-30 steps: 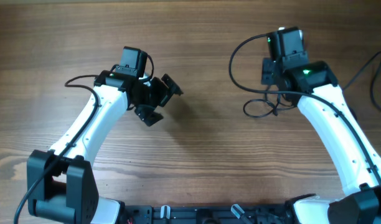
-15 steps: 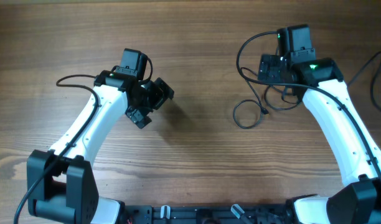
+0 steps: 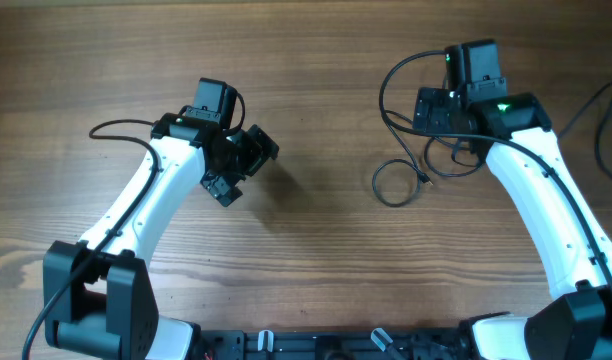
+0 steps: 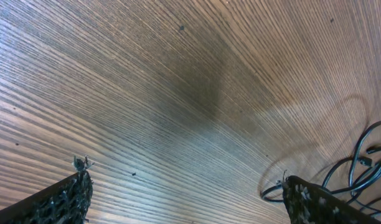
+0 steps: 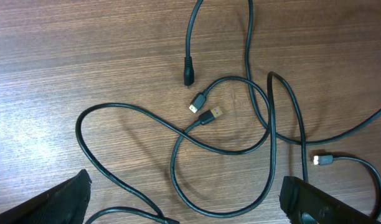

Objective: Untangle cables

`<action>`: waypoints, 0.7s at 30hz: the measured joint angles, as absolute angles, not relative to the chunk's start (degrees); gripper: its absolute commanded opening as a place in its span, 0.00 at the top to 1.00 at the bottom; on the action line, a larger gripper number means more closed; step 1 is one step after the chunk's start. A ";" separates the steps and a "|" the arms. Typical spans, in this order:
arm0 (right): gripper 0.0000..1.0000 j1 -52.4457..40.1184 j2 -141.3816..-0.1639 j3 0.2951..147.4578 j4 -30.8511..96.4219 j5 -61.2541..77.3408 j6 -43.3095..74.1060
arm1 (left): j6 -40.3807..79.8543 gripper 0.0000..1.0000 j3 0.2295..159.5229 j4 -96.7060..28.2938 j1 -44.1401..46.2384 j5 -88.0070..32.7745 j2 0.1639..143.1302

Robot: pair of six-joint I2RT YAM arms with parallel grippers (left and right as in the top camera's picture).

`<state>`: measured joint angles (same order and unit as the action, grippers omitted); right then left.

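Wooden table (image 3: 316, 250): brown, grain runs L-R in overhead view, paler patch at btm-left corner. Left wrist view: fine diagonal grain w/ a few tiny dark specks (image 4: 181, 27).

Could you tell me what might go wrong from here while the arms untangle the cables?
1. The cables cross one another beneath the open right gripper; closing there may pinch two strands and tighten the tangle.
2. The left gripper hangs open over bare table, away from the bunch, so a one-sided pull could drag everything along.
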<state>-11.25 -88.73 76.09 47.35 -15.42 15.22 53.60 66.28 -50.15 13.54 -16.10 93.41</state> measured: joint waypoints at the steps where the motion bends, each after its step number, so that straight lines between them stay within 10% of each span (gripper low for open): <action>1: 0.00 -11.25 -88.73 76.09 47.33 -15.42 15.22 | 53.60 0.00 66.28 -50.15 13.54 -16.10 93.41; 21: 0.00 -11.25 -88.73 76.09 47.35 -15.42 15.22 | 53.60 0.00 66.28 -50.15 13.54 -16.10 93.41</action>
